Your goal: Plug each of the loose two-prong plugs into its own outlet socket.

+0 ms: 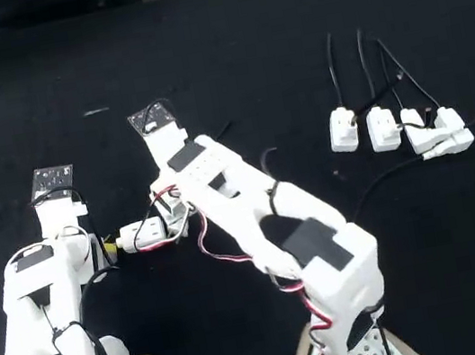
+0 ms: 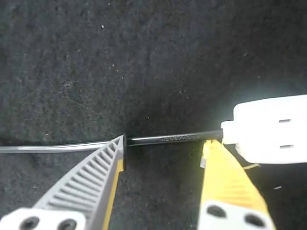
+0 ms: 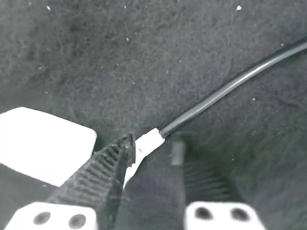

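Note:
A white outlet socket (image 1: 148,232) lies on the black cloth between the two arms. My left gripper (image 1: 108,246) sits just to its left. In the left wrist view my left gripper (image 2: 163,143) stands open, its grey and yellow fingers straddling the socket's black cord (image 2: 168,139), with the two-slot socket (image 2: 268,129) just past the yellow finger (image 2: 225,182). My right gripper (image 1: 171,214) hangs over the socket's right end. In the right wrist view my right gripper (image 3: 151,148) is open around a small white plug (image 3: 148,141) on a black cord (image 3: 230,86), beside the white socket (image 3: 43,148).
At the right of the table lie more white sockets and plugs (image 1: 343,128), (image 1: 382,128), (image 1: 435,133), their black cords running to the back. My right arm (image 1: 263,219) crosses the middle of the table. Black cloth (image 1: 227,61) covers the rest.

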